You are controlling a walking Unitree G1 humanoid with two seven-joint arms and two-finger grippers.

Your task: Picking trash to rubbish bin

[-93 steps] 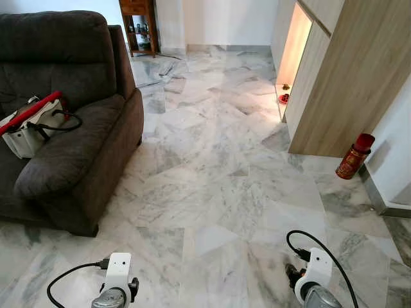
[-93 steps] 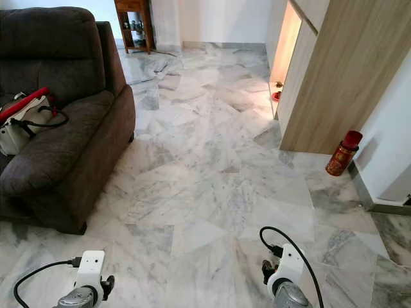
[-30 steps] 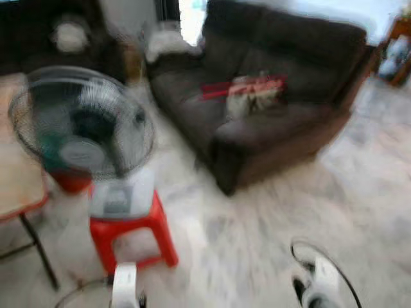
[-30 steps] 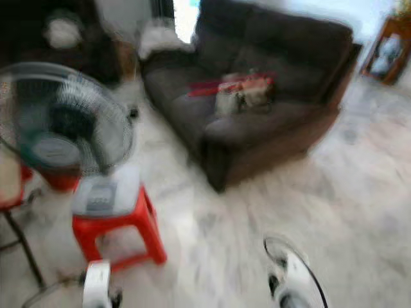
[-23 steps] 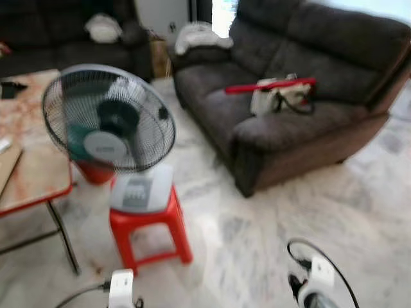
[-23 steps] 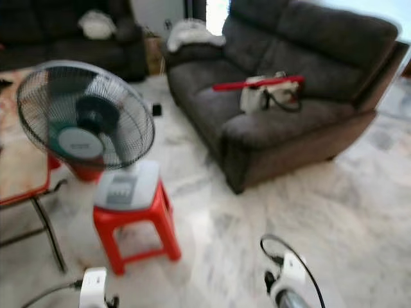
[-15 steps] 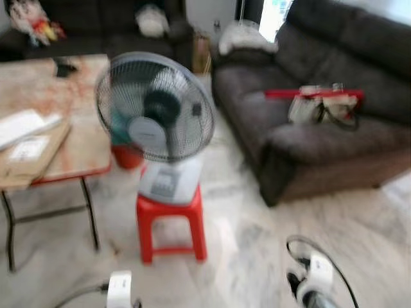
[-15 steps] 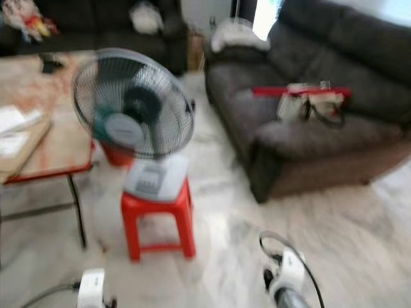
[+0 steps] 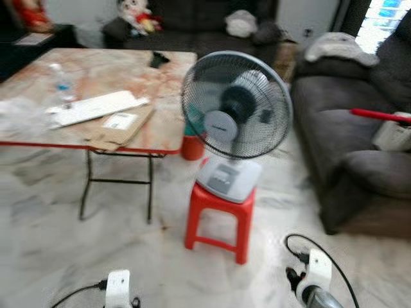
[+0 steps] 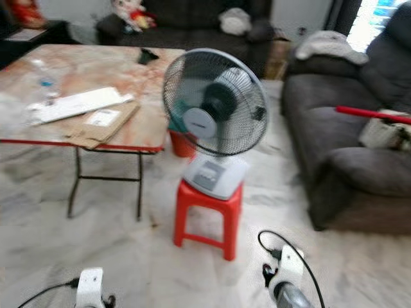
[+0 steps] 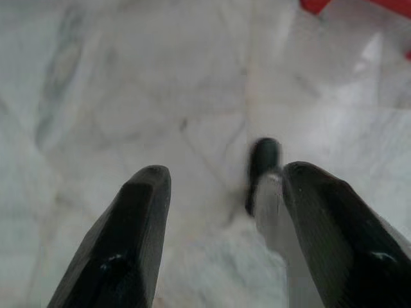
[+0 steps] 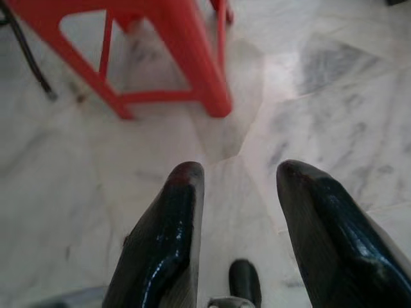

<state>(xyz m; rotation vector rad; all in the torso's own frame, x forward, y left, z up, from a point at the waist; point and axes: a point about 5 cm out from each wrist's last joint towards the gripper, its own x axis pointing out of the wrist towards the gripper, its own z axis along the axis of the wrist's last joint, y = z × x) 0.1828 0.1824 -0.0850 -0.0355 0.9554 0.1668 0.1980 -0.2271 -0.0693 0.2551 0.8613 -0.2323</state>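
Note:
No rubbish bin can be made out for certain. A small red-orange tub [image 9: 191, 146] stands on the floor behind the fan. On the folding table [image 9: 160, 138] lie a clear plastic bottle [image 9: 62, 80], a crumpled clear wrapper [image 9: 18, 115], a flat piece of cardboard [image 9: 119, 126] and a flat white piece of packaging. Both arms hang low at the bottom edge of the eye views. My left gripper [image 11: 225, 186] is open over bare marble floor. My right gripper [image 12: 241, 179] is open too, above the floor near a red stool [image 12: 173, 51].
A standing fan [image 9: 234, 106] sits on the red stool [image 9: 218, 215] straight ahead. To the right is a dark sofa [image 9: 359, 167] with a white bag [image 9: 393, 133]. Another dark sofa [image 9: 192, 19] with soft toys lines the back. Marble floor [image 9: 64, 237] lies open on the left.
The camera has swung to the left: the sofa slid to the right edge, and the fan and the table came into view. Both arms hang as before, grippers open.

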